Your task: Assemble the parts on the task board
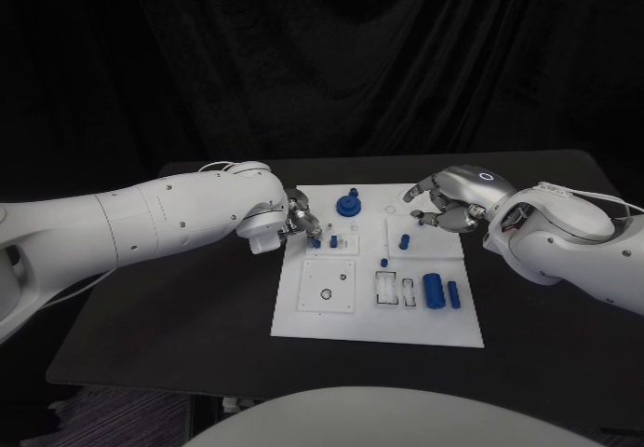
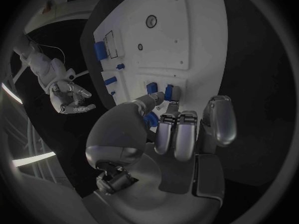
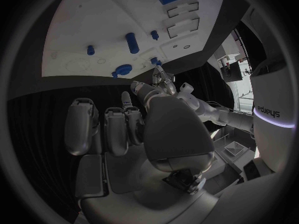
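Task board [image 1: 312, 312]: white plate lying flat in the middle of the black counter [image 1: 188, 317], long side running away from the robot. Blue parts on it: a round knob-like piece [image 1: 349, 205] at the far edge, a small peg [image 1: 404, 241] standing right of centre, a large cylinder [image 1: 432, 290] lying near the right edge with a thinner bar [image 1: 454, 294] just beside it. Two small blue pieces [image 2: 158, 90] stand in a fixture on the left side of the board.

Handling, as a judgement: parts look like rigid moulded plastic, light, smooth, likely to roll or tip if nudged. The cylinder is best taken across its middle, fingertips on opposite sides; pegs pinched near the top so the lower end stays free for its hole. The board is stiff but could slide under side load.

Left hand [image 1: 288, 223]: at the left fixture, fingers curled down over the two small pieces; the left wrist view shows a fingertip [image 2: 163, 96] right at them, but I cannot tell whether anything is actually pinched.

Right hand [image 1: 454, 200]: hovers over the far right corner of the board, fingers spread and loosely curved, holding nothing.
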### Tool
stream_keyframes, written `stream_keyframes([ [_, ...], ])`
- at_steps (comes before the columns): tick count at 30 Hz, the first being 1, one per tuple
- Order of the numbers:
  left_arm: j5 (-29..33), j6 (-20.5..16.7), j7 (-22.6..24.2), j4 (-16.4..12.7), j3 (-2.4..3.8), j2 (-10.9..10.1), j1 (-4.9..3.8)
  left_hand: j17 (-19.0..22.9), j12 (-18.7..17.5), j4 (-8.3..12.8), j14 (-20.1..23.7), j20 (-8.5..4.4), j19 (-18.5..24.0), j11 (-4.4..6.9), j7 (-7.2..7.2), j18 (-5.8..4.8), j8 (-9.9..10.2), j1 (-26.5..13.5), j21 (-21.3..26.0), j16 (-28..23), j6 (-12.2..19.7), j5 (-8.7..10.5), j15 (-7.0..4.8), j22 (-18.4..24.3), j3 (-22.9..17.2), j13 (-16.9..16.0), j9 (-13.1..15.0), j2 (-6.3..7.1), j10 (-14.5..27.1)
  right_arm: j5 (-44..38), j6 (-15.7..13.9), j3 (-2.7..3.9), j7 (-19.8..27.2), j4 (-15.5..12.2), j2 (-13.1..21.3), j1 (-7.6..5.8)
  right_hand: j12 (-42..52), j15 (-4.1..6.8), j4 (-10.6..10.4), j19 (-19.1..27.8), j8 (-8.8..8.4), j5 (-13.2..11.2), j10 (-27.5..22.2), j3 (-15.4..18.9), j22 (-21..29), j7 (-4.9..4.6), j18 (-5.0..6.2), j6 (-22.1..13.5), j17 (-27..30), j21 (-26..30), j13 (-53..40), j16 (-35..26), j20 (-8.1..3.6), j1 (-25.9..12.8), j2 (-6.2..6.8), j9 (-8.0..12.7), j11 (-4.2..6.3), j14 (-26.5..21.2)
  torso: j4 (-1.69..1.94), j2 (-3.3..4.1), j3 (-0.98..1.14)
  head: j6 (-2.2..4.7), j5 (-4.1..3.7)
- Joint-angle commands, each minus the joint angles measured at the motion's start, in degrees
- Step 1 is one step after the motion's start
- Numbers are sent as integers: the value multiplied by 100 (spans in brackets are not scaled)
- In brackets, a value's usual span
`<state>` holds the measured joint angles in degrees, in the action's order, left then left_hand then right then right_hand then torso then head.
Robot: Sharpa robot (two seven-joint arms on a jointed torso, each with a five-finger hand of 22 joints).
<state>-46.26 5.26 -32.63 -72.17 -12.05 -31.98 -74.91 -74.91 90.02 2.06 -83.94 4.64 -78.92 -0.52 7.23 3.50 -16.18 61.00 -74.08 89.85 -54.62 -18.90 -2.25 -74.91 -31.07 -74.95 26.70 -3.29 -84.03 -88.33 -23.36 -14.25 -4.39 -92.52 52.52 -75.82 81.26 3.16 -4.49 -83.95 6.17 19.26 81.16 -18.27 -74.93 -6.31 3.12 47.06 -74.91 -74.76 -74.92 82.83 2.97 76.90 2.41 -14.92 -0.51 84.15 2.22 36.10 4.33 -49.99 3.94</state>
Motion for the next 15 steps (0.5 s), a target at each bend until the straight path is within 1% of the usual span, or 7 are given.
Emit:
stream_keyframes([
  [1, 42, 39, 119, 13, -9, 20, 48, -1509, -36, 6, -606, 4, 35, -39, -212, 56, -11, 16, 35, 15, -151, 51, 56, -966, 39, -1478, -5, -48, -565, 19, -31, 4, -18, -11, -2, 16, -23, 9, -5, -5, 20, -11, -29, -30, -1049, -19, 34, 32, -356, 19, -481, -20, 4, 70, 1, 5, -6, 293, 0, 1, -2, -1, 4],
  [5, 42, 4, 155, 27, -9, 23, 73, -1509, -42, -21, -606, 12, 46, -50, -203, 56, -1, 37, 50, 15, -120, 151, 66, -965, 78, -1473, 32, -69, -560, 20, -37, 4, -11, -14, -1, 21, -19, 8, 0, -4, 21, -11, -25, -35, -1048, -21, 34, 36, -363, 21, -485, -16, 4, 77, 1, 8, -8, 295, 4, 5, -3, -1, -3],
  [10, 42, -78, 232, 10, -9, 7, 98, -1509, -48, -30, -606, 14, 54, -53, -201, 58, 5, 50, 61, 15, -107, 180, 69, -963, 86, -1467, 44, -81, -553, 20, -35, 4, -8, -10, 1, 29, -19, 8, 0, -4, 21, -11, -25, -35, -1048, -21, 34, 36, -363, 21, -485, -16, 4, 77, 1, 8, -8, 295, -2, 6, -6, -1, -4],
  [15, 42, -209, 326, -35, -9, -35, 106, -1509, -54, -10, -606, 17, 55, -52, -203, 58, 6, 92, 62, 15, -97, 180, 71, -964, 82, -1463, 59, -87, -548, 20, -25, 4, -10, -6, 4, 39, -19, 8, 0, -4, 21, -11, -25, -35, -1048, -21, 34, 36, -363, 21, -485, -16, 4, 77, 1, 8, -8, 295, -3, 3, -6, -1, 3],
])
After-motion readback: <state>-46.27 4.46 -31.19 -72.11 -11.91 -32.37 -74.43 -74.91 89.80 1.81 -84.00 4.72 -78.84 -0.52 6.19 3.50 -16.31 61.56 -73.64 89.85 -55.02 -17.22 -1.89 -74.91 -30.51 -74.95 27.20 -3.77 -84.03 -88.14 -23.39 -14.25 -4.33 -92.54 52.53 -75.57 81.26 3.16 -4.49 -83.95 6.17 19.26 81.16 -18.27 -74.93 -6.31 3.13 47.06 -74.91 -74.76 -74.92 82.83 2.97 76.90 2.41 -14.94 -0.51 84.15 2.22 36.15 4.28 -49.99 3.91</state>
